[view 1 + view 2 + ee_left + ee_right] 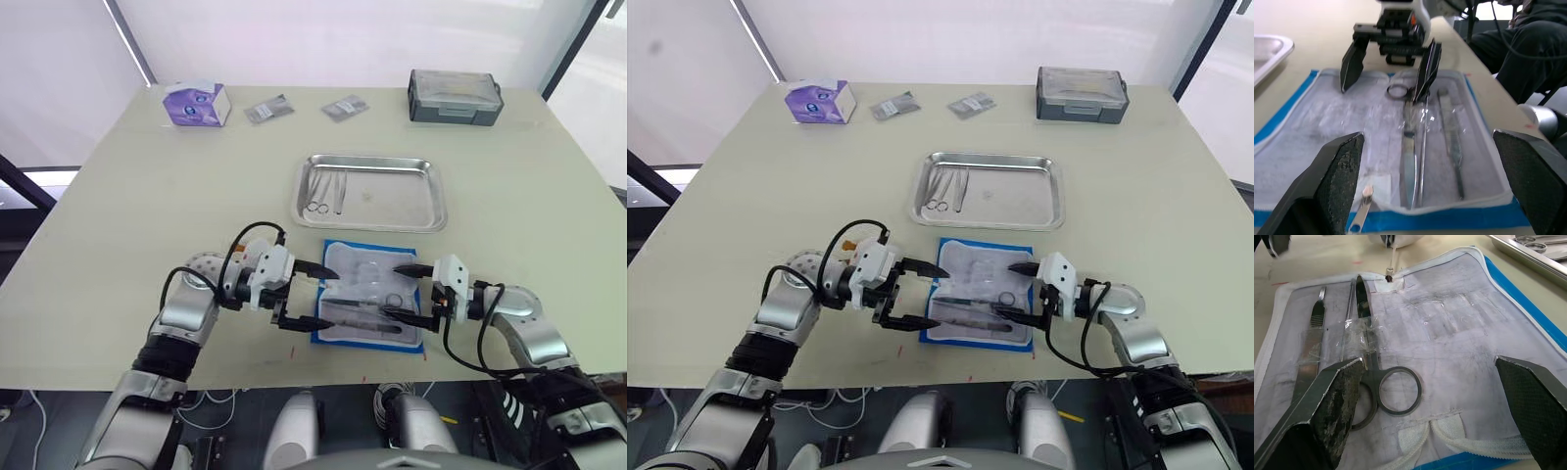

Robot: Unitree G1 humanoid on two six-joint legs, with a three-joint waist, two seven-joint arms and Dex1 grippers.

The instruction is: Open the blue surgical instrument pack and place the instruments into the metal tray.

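From the head cameras, the blue surgical instrument pack (370, 295) lay unzipped and flat near the counter's (118, 225) front edge, grey-white lining up, just in front of the metal tray (369, 192), where a few instruments (326, 190) already rested. The left pincer (306, 296) and right pincer (406, 292) faced each other across the pack, both spread wide and holding nothing, probably lined up to lift out the next tool. At the far edge stood a purple box (197, 103), two foil packets (267, 109) and a grey lidded box (455, 96).

The left wrist camera showed scissors (1409, 147) and a straight tool (1450, 132) held under clear straps.

The right wrist camera showed the scissors' ring handles beside its near finger (1327, 411), untouched.

The counter was pale and matte, with bright white blinds behind it.
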